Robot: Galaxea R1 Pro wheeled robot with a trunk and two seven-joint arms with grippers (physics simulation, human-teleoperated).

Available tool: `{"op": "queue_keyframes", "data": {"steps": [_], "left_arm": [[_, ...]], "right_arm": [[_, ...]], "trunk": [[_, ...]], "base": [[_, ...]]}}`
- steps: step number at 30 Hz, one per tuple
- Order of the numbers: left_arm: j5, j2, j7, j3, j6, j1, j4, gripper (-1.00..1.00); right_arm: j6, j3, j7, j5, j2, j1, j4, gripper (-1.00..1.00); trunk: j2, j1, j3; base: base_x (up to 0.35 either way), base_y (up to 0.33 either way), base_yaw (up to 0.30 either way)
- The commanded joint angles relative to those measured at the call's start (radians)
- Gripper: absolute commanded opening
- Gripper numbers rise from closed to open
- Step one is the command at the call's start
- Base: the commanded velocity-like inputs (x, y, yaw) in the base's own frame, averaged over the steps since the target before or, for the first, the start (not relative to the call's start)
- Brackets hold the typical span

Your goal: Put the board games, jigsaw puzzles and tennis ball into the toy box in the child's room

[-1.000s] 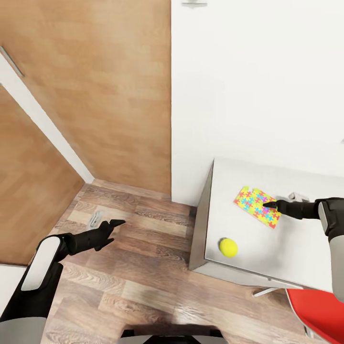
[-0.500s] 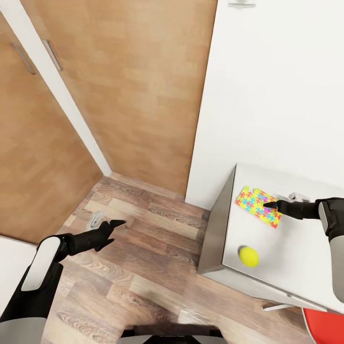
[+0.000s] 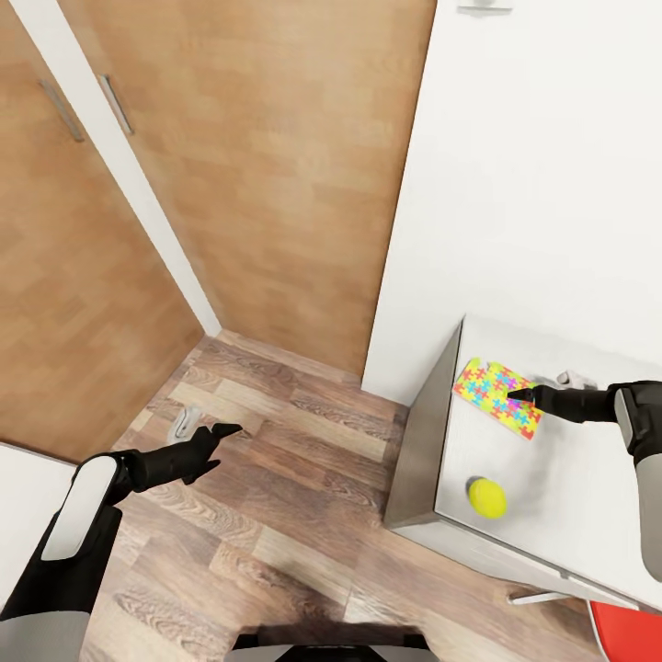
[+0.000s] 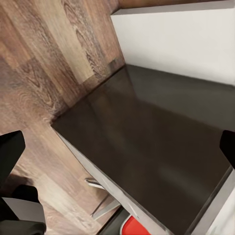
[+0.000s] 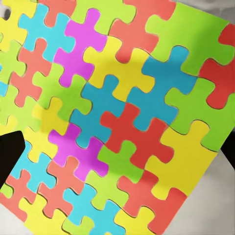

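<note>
Two arms reach forward in the head view. The right gripper point(image 3: 517, 395) hangs over the white table point(image 3: 552, 487), its dark fingertips set over the near edge of a jigsaw puzzle point(image 3: 494, 396) that it holds above the tabletop. From the head view its fingers look drawn close together at the tip, but in the right wrist view two dark fingertips show, wide apart at the picture's left and right edges, against the bright puzzle pieces point(image 5: 112, 117), so the jaws are parted, and they hold the puzzle. A tennis ball point(image 3: 487, 497) sits on the table nearer the front edge, well apart from the puzzle. The left gripper point(image 3: 221, 437) hovers over the wood-plank floor point(image 3: 276, 515), its two fingers spread apart and holding nothing. The left wrist view looks at the table's dark side point(image 4: 147, 161) and the floor point(image 4: 44, 63). Wooden wardrobe doors point(image 3: 257, 165) stand behind.
</note>
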Motion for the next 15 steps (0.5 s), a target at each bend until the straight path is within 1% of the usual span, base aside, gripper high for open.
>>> {"op": "queue_keyframes", "data": {"steps": [1,11,15], "left_arm": [[0.010,0.000,0.010,0.000,0.003,-0.001,-0.001,1.00],[0.010,0.000,0.012,0.000,0.003,-0.001,0.000,1.00],[0.010,0.000,0.014,0.000,0.003,-0.001,0.000,1.00]], "right_arm": [[0.009,-0.004,0.009,0.001,0.001,0.000,0.022,1.00],[0.008,-0.004,0.009,0.001,0.001,0.000,0.020,1.00],[0.007,-0.004,0.009,0.001,0.001,0.000,0.020,1.00]], "trunk": [[-0.001,0.001,-0.002],[-0.001,0.001,-0.002],[-0.001,0.001,-0.002]], "base": [[0.000,0.000,0.013],[0.000,0.000,0.009],[0.000,0.000,0.118]]}}
